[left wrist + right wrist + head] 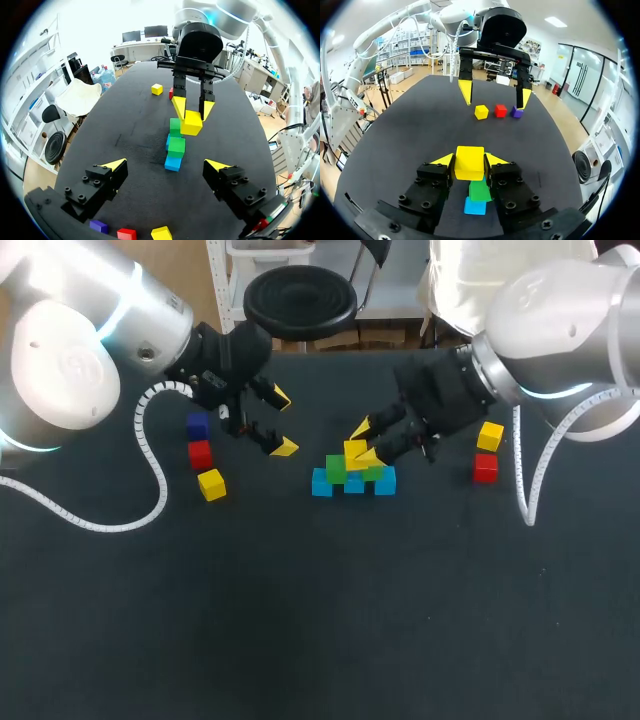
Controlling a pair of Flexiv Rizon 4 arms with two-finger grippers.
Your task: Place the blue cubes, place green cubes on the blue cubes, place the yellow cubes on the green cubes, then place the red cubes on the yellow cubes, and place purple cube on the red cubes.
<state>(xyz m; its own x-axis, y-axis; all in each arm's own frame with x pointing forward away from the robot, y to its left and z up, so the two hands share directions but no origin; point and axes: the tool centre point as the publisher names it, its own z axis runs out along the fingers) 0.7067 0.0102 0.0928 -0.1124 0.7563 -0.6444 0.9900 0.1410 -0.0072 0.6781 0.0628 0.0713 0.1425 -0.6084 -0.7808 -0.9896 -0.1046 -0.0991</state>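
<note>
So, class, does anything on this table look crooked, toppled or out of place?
Nothing stands out. The blue cubes sit in a straight row, the green cubes rest on them, and the right gripper holds a yellow cube over them. The spare cubes lie flat at the sides.
</note>
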